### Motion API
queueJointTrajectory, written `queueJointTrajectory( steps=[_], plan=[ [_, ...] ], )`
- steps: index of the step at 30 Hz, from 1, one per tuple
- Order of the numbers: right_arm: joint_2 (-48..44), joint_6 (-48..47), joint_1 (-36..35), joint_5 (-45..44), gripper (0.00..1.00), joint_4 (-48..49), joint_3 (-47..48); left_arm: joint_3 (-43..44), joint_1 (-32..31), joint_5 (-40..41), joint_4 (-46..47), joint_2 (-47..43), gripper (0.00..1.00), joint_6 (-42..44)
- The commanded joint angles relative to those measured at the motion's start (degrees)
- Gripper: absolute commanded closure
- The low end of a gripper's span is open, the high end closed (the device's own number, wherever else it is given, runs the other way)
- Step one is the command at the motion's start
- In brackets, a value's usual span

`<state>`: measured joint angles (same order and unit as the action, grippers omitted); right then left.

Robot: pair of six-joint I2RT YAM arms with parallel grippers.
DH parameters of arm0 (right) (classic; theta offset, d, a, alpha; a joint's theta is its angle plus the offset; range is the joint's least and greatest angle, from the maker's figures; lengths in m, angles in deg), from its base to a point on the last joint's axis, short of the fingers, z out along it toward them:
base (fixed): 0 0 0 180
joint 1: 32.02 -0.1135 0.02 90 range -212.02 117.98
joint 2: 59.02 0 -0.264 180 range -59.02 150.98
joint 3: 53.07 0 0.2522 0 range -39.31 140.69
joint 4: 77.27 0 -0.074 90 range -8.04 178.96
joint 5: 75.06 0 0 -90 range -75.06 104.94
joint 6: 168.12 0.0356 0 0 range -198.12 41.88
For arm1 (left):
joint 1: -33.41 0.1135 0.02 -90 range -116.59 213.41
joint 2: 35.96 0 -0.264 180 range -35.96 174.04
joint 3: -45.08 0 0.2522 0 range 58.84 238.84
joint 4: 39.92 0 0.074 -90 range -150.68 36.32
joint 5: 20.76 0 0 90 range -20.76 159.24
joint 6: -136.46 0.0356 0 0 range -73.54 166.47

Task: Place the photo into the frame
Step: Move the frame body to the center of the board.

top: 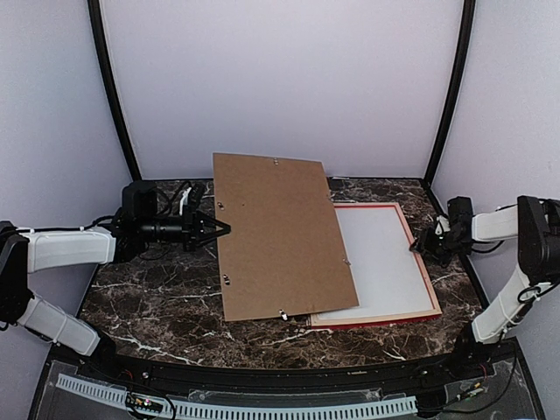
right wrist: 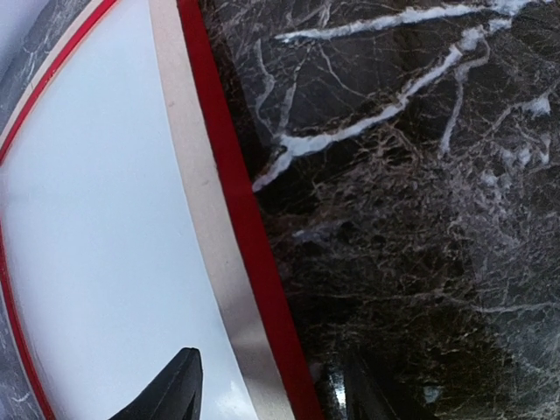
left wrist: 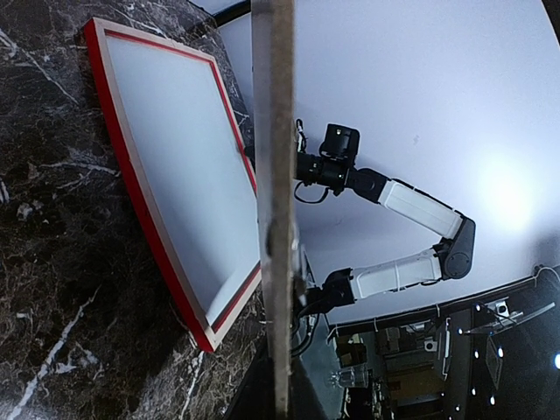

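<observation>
We see the large thin rectangular wooden frame (top: pixel 385 318) lying flat on the dark marble table (top: pixel 157 297) with its pale wood back upward and red showing along its sides. A plain white sheet (top: pixel 381 258) fills its opening. We cannot tell whether this sheet is the photo lying picture side down; no printed picture shows in any view.

The big brown backing board (top: pixel 280 236) covers the frame's left part. Its near corner rests over the frame's near-left corner, and its left edge is held up off the table.

The left gripper (top: pixel 219 229) is on the side of the board away from the frame, and its jaws are clamped on that edge. In the left wrist view we see the board edge-on.

The right gripper (top: pixel 418 247) sits at the frame's right rim with its jaws apart. One dark finger (right wrist: pixel 171 394) is over the white sheet just inside the rim; the other finger is hard to make out against the marble outside the rim.
</observation>
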<state>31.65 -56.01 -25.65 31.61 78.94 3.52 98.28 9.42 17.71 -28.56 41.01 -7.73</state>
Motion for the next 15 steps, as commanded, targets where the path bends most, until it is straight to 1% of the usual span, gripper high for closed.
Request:
queueJointTrajectory(
  steps=[1, 6, 15],
  plan=[
    [0.75, -0.58, -0.43, 3.10, 0.46, 3.58, -2.16, 2.98, 0.39, -1.25, 3.94, -0.52, 1.00, 0.98],
    [-0.93, -0.33, -2.85, 2.73, 0.56, 5.32, -4.38, 2.94, 0.71, -1.17, 4.11, -0.09, 1.00, 0.85],
    [-2.60, 1.78, -10.91, 1.35, 0.67, 9.78, -8.71, 2.57, 4.22, -1.42, 1.81, -0.69, 1.00, 1.63]
  ],
)
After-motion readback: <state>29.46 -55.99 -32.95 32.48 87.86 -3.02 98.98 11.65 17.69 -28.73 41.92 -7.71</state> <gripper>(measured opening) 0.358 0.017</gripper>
